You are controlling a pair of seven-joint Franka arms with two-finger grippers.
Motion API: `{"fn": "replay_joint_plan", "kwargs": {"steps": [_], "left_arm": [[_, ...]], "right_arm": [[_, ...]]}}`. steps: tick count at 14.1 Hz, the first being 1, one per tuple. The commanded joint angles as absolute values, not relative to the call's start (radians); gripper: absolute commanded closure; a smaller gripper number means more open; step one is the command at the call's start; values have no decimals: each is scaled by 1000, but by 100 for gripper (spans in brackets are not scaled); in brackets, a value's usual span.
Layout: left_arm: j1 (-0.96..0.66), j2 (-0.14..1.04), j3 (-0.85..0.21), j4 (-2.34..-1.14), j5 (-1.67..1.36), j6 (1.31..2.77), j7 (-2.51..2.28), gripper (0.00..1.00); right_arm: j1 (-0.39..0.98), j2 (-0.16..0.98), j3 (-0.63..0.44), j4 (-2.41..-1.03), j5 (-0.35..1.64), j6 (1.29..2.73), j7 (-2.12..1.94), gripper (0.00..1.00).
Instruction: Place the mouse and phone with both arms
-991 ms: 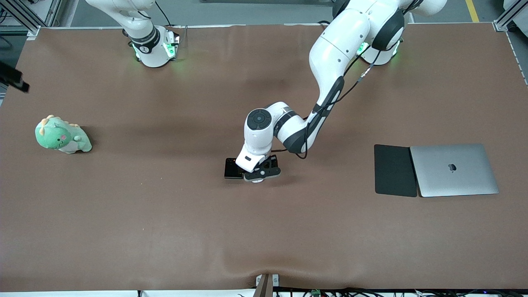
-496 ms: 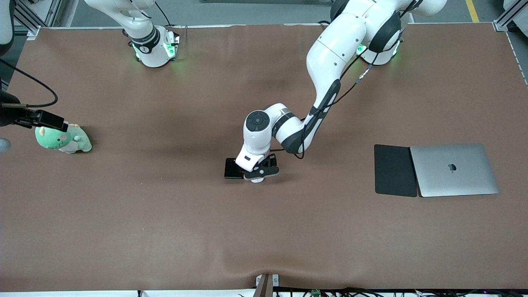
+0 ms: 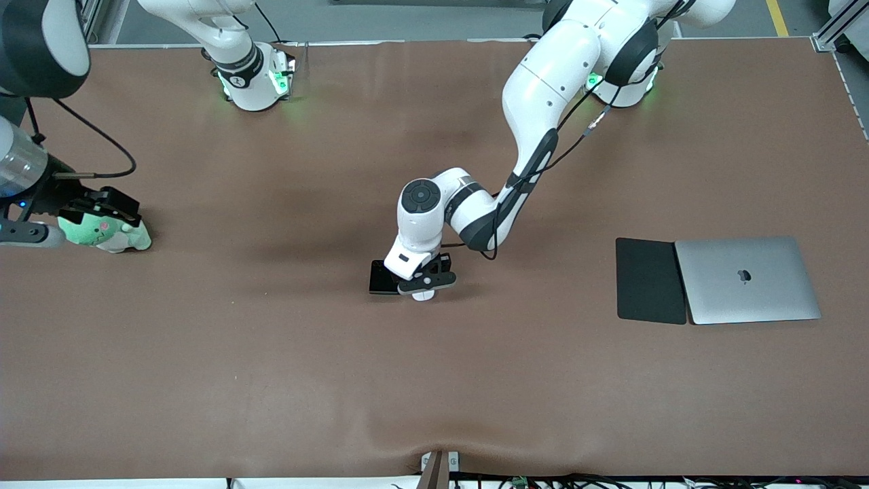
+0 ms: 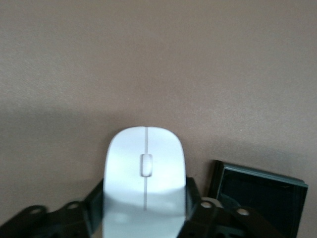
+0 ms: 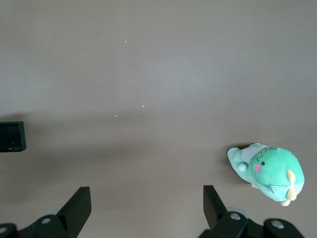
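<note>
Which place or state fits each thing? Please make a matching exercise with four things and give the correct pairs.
Things:
1. small white glossy oval mouse
2. small black glossy phone
3. green plush dinosaur toy
4. closed silver laptop

Places or states:
A. under the open right gripper, at the right arm's end of the table
B. between the closing fingers of the left gripper
C. beside the flat matte black pad
D. flat on the brown table, right beside the mouse

Pairs: 1-B, 2-D, 3-A, 4-C
</note>
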State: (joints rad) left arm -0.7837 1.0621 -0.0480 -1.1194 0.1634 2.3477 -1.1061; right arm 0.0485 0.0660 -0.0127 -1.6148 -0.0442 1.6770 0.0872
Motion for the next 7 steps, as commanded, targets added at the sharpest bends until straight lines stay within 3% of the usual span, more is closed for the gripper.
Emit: {"fn": "replay_joint_plan", "kwargs": {"steps": [1, 3, 7], "left_arm": [[-787, 1034, -37, -1112, 172, 2257, -1126, 100], [-778, 1000, -34, -1123, 175, 2192, -1079, 100], [-732, 858, -28, -1254, 198, 2144, -1031, 100]], "right_arm": [[48, 43, -15, -1640, -66, 1678, 97, 0], [52, 46, -14, -1640, -58, 1681, 110, 0], [219, 116, -12, -1629, -34, 1748, 147, 0]]}}
